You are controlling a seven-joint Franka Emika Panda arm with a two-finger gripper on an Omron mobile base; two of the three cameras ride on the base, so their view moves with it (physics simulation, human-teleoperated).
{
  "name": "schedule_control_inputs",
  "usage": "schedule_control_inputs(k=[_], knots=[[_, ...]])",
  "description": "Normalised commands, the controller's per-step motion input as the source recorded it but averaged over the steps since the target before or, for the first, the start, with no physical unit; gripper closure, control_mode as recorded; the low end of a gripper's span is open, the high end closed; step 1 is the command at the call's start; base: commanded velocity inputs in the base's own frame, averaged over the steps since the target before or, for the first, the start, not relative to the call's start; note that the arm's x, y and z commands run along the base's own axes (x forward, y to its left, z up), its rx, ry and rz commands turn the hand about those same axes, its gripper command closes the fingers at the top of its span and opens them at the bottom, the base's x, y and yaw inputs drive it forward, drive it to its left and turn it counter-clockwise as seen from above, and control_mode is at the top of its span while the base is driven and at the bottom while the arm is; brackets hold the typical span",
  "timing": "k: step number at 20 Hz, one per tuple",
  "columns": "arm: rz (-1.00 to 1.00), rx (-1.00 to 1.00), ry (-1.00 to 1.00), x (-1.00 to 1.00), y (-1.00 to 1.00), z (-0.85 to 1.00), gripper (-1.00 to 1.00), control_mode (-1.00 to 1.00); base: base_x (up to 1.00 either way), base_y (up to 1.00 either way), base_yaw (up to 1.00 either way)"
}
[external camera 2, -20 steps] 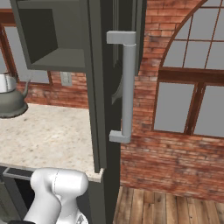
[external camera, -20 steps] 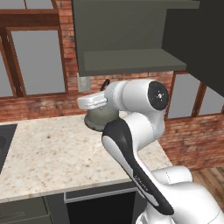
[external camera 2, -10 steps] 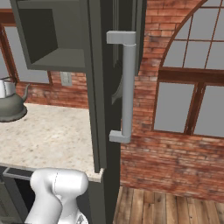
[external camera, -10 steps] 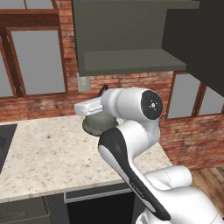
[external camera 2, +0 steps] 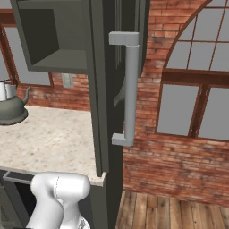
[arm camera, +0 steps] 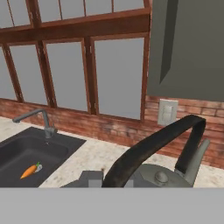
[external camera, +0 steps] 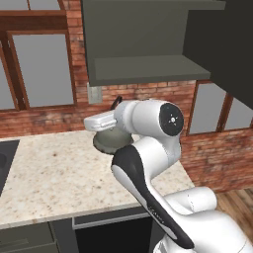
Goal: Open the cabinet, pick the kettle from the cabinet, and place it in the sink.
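The grey kettle hangs just above the stone counter, below the open cabinet. My gripper is shut on its dark arched handle from the side. From the hand, the kettle's lid and spout lie right below the camera. In the right base view the kettle is at the far left, with the cabinet's open door and its long silver handle edge-on in the middle. The dark sink with its grey faucet lies further left along the counter.
A small orange carrot lies in the sink basin. The speckled counter runs left to the sink's edge. A wall outlet is on the brick wall behind the kettle. Windows line the wall.
The hand has sunk a little with the kettle, from just under the cabinet shelf down toward the counter. The arm's upper joint has dropped with it.
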Motion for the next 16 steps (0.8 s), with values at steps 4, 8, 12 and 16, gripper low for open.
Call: schedule_control_inputs(k=[4, 8, 12, 16], knots=[[0.00, 0.00, 0.00, 0.00, 0.00, 0.00, 1.00, -1.00, 0.00, 0.00, 0.00], [0.00, 0.00, 0.00, 0.00, 0.00, 0.00, 1.00, -1.00, 0.00, 0.00, 0.00], [0.00, 0.00, 0.00, 0.00, 0.00, 0.00, 1.00, -1.00, 0.00, 0.00, 0.00], [0.00, 0.00, 0.00, 0.00, 0.00, 0.00, 1.00, -1.00, 0.00, 0.00, 0.00]])
